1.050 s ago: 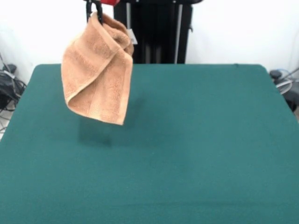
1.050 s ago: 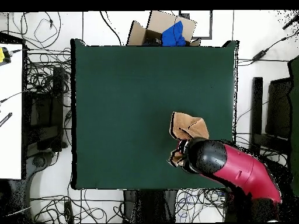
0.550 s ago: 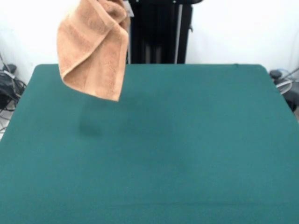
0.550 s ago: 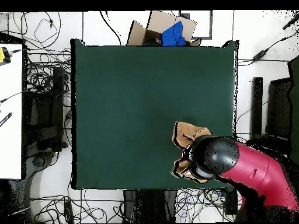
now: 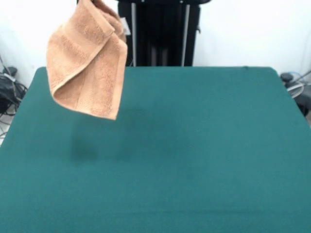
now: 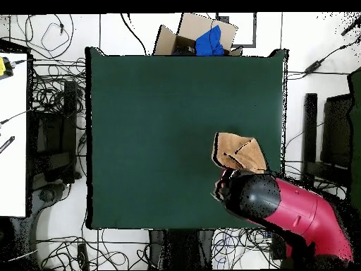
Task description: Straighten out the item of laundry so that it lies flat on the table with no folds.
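Note:
The item of laundry point(image 5: 87, 63), a peach-orange towel, hangs folded and bunched in the air over the table's point(image 5: 194, 145) far left part. Its lowest corner is clear of the green cloth, and a faint shadow lies below it. Its top runs out past the picture's upper edge, so the gripper holding it does not show there. From above, the towel point(image 6: 240, 152) sticks out from under the red and black arm point(image 6: 257, 197) near the table's point(image 6: 155, 127) right side. The arm's end hides the gripper.
A cardboard box holding a blue cloth point(image 6: 201, 37) sits beyond the table's top edge in the overhead view. Cables lie on the floor all around the table. A white desk point(image 6: 13, 134) stands at the left.
In the front view the hanging towel first rose, then came down a little and swung left. The gripper seen at its top a second ago has left the picture. The arm shifted slightly.

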Controlling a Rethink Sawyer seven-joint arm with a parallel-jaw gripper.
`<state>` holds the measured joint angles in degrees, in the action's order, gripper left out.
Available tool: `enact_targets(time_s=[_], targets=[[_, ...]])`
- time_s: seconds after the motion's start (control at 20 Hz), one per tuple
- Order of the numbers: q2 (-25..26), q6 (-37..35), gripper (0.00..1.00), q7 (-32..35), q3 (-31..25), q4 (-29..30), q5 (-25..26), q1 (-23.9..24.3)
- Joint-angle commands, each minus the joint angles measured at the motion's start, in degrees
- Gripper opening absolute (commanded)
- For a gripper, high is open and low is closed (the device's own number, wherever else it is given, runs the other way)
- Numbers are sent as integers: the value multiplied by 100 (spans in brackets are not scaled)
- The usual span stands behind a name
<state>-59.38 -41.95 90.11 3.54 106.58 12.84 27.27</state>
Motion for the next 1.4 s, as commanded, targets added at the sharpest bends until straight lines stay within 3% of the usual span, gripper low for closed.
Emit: enact_targets(time_s=[0.05, 0.2, 0.35, 0.9, 1.15, 1.4], targets=[[331, 330, 0, 81, -506, 621, 178, -128], [556, 1119, 0, 418, -443, 838, 311, -195], [669, 1402, 0, 524, -381, 904, 375, -241], [1017, 1856, 0, 751, -68, 808, 481, -597], [1050, 1803, 0, 554, 51, 571, 703, -616], [1202, 1847, 0, 875, 431, 260, 1062, -1131]])
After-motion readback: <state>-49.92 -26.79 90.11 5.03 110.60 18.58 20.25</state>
